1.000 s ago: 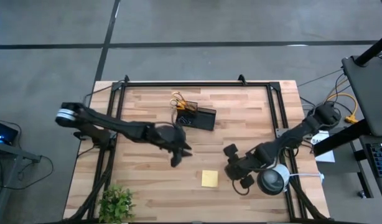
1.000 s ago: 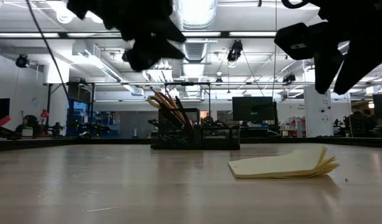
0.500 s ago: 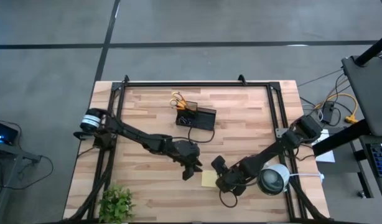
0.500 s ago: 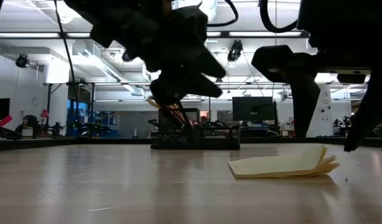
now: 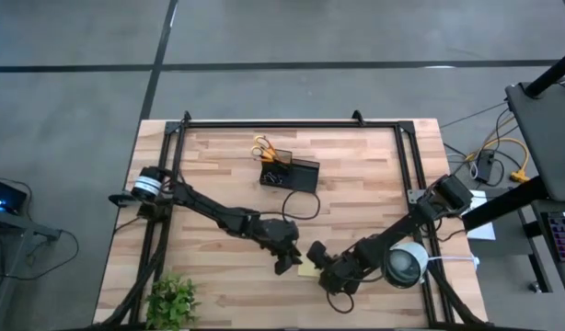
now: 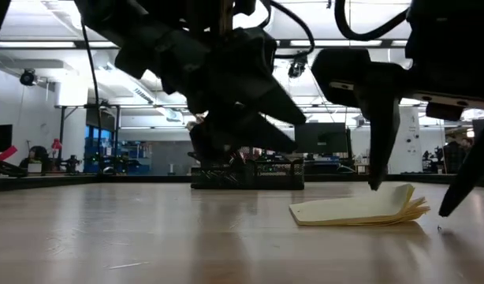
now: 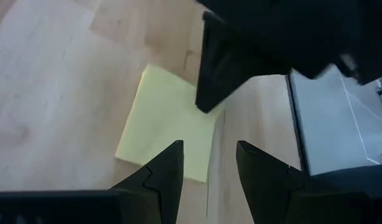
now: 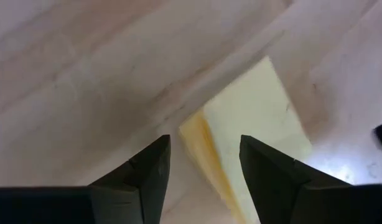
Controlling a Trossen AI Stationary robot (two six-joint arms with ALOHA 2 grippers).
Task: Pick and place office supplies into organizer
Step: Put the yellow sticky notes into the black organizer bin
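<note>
While both pincers gape, sticky-note pad [image 5: 309,266] between

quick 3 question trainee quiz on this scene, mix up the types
1. True or false: the sticky pad lies flat on the table, outside the organizer.
2. Which is nearest the pad? A) plant B) both grippers, left and right C) organizer
3. Fill in: the right gripper's fingers are ____.

Key
1. True
2. B
3. Open, either side of the pad's edge, not closed on it
</note>
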